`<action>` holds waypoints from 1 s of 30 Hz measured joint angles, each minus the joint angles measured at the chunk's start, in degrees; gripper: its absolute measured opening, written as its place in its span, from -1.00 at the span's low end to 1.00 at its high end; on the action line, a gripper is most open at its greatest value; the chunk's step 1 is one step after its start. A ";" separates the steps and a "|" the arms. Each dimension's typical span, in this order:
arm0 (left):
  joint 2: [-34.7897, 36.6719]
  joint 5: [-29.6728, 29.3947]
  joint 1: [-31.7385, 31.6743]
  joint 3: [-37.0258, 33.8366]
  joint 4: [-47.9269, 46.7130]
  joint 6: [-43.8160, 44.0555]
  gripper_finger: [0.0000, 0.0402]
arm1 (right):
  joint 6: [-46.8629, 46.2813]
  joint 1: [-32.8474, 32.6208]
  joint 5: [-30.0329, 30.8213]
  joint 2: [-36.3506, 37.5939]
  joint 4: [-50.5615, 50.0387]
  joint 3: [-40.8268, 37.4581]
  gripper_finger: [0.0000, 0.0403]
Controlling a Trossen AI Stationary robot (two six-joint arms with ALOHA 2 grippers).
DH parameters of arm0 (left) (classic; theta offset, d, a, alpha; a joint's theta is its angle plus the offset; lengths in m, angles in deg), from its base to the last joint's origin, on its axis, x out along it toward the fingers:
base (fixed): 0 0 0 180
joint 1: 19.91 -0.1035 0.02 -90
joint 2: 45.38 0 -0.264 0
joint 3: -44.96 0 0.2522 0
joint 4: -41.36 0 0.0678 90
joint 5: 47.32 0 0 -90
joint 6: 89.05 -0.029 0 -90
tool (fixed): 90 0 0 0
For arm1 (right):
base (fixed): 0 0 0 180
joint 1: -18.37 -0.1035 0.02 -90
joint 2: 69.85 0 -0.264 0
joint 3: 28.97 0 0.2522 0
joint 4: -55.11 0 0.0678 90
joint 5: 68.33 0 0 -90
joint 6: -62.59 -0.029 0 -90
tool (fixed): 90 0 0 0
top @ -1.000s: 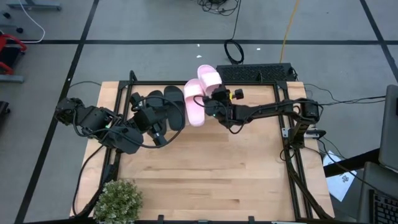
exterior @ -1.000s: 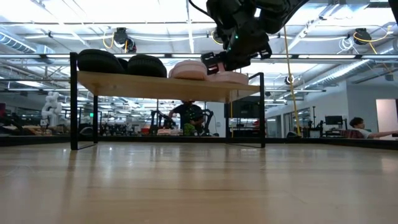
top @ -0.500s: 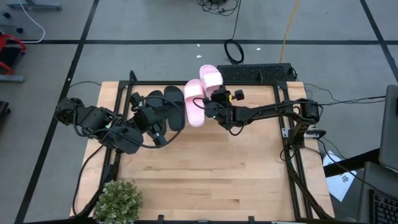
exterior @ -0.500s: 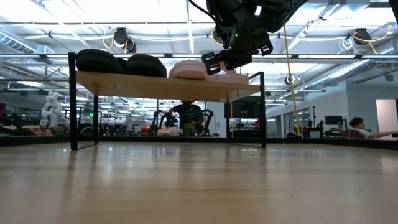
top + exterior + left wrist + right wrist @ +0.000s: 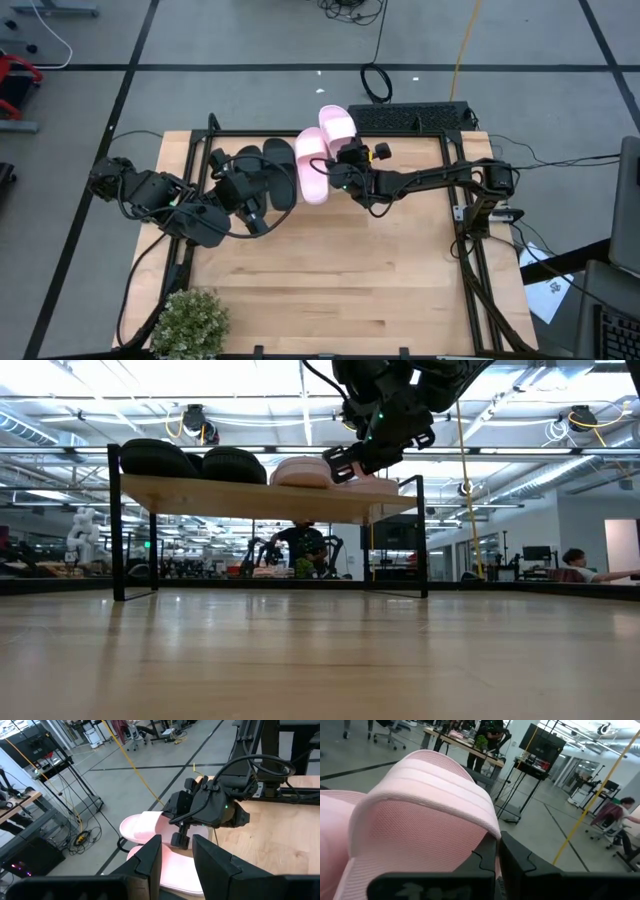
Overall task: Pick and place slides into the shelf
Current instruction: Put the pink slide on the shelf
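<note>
shelf [image 5: 282,141] sits at the table's far edge. two black slides [image 5: 268,175] and one pink slide [image 5: 312,165] lie on its plank side by side. the second pink slide [image 5: 338,126] is at the right end, angled and hanging off the far side, not squared up with its mate.

right gripper [image 5: 345,160] is at that second pink slide, on its near end. in the right wrist view the fingers [image 5: 487,860] are pressed close together at the edge of the strap [image 5: 427,785]; they appear to be pinching the slide's side, though the contact itself is hidden. in the low view the gripper [image 5: 365,455] is seen just over the plank's right end, at the pink slide [image 5: 368,484].

left gripper [image 5: 258,205] is parked over the black slides at the shelf's near side. its fingers [image 5: 150,855] are spread, nothing between them.

handling, judged: foam-type slide, light, soft and a bit springy. the strap will flex if squeezed, so it is a poor place for a firm hold. the sole edge near the strap is stiffer and better pinched. the matte surface should not be slippery. nothing fragile. being light, it can be dragged by a gripper on release and can be nudged off the far edge, given how much already overhangs.

task looks nearly done: three placed, the fourth on the shelf but needing to be seated straight.
</note>
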State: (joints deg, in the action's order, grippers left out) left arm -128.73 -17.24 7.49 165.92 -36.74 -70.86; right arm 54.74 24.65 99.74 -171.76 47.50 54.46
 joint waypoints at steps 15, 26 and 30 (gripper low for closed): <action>0.00 0.00 0.01 0.00 -0.07 -0.46 -0.44 | 5.98 -1.54 0.31 0.70 -0.46 -0.02 -1.00; 0.00 -0.01 0.00 0.00 -0.07 -0.46 -0.44 | 6.79 1.66 -4.61 0.80 -2.16 0.04 -1.00; 0.00 -0.02 0.02 0.00 -0.07 -0.46 -0.44 | 4.92 2.80 -6.53 0.93 -5.25 0.11 -1.00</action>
State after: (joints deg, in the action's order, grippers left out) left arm -128.73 -17.26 7.51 165.92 -36.80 -71.31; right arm 59.66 27.45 93.22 -170.83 42.24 54.56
